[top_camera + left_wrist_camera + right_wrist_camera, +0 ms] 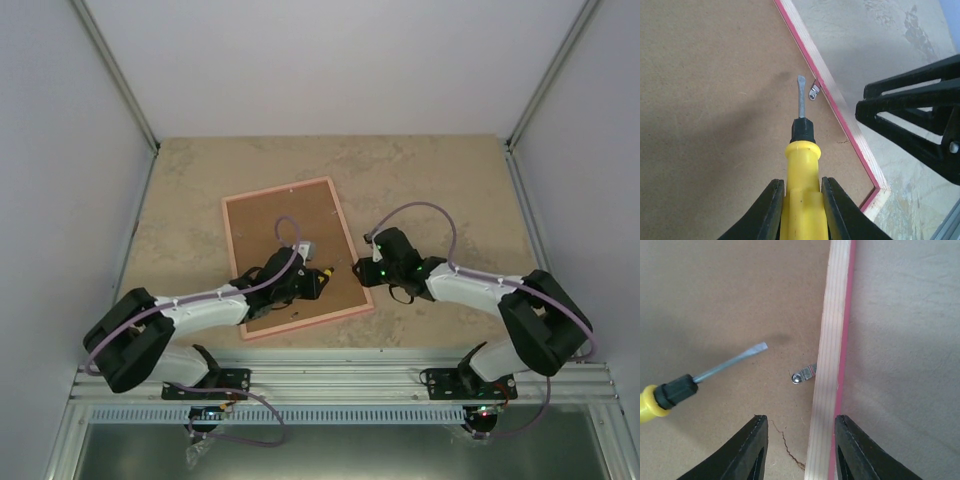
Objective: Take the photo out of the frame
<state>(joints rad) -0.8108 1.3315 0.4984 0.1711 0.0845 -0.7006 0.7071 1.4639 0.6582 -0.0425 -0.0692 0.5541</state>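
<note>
The pink frame [277, 189] lies face down on the table with its brown backing board [275, 225] up, so the photo is hidden underneath. My left gripper [802, 181] is shut on the handle of a yellow screwdriver [801, 165]. Its flat blade points at a small metal tab [814, 91] on the frame's right rail [840, 117] and stops just short of it. My right gripper [800, 417] is open and straddles that rail [832, 340] close to the tab [805, 374], one finger over the board and the other at the rail's outer edge. The screwdriver [715, 371] enters from the left.
The two grippers [312, 280] [360, 268] nearly meet at the frame's near right side. A thin crack [787, 447] runs through the backing board beside the rail. Bare beige tabletop [440, 190] surrounds the frame, with white walls on three sides.
</note>
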